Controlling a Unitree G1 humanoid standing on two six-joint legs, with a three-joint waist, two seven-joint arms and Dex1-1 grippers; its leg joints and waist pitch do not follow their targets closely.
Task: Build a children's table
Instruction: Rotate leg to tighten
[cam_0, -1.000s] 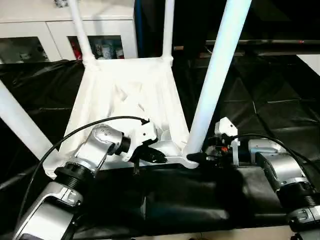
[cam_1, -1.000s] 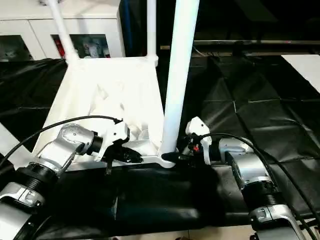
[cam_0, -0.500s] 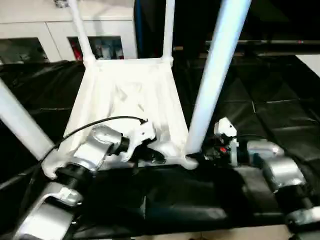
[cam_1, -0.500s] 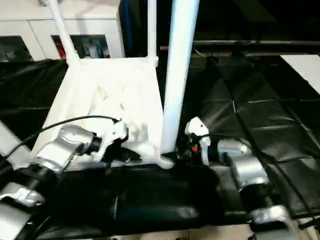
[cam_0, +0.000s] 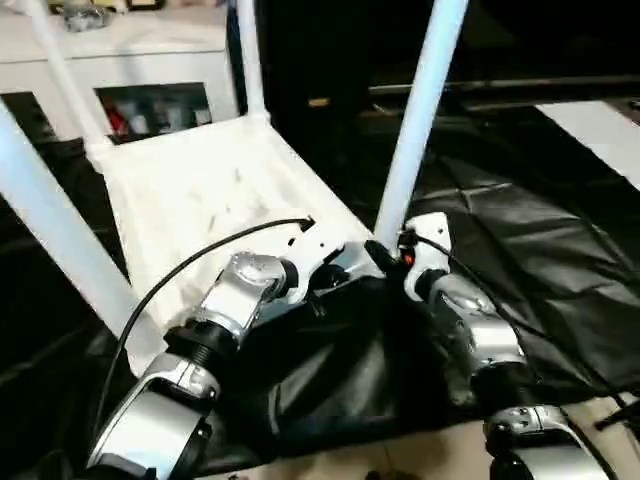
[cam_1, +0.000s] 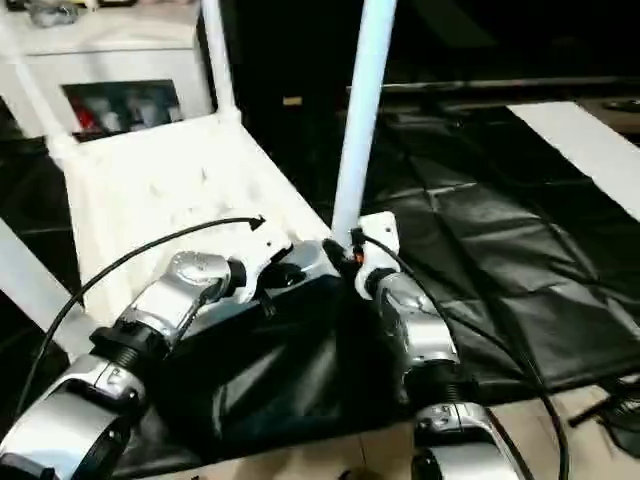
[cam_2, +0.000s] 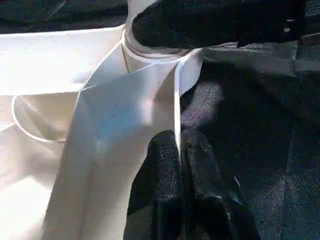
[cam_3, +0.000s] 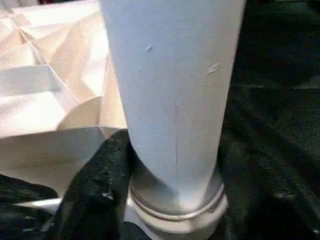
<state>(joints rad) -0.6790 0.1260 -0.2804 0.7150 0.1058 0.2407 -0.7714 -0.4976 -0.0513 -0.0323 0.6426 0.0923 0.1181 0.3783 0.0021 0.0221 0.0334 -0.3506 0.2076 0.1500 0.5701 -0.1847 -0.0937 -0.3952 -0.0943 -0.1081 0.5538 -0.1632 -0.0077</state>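
Observation:
The children's table (cam_0: 200, 190) lies upside down on black cloth, ribbed underside up, with its white tube legs standing upright. My left gripper (cam_2: 179, 142) is shut on the thin near rim (cam_2: 176, 100) of the top, close to the near right corner. My right gripper (cam_0: 385, 255) is at that same corner, closed around the base of the near right leg (cam_3: 175, 90), just above its round socket (cam_3: 175, 212). One black finger (cam_3: 95, 195) presses against the leg's side. The right gripper's finger also wraps the leg base in the left wrist view.
Black cloth (cam_0: 520, 230) covers the work surface. A white cabinet with glass doors (cam_0: 150, 60) stands behind the table. The near left leg (cam_0: 60, 230) rises beside my left arm, and two far legs (cam_0: 250, 60) stand at the back. A pale surface (cam_0: 600, 125) lies at far right.
The whole view has shifted and tilted. Both arms reach farther forward, and the held corner sits farther from me. Both grippers stay at that corner.

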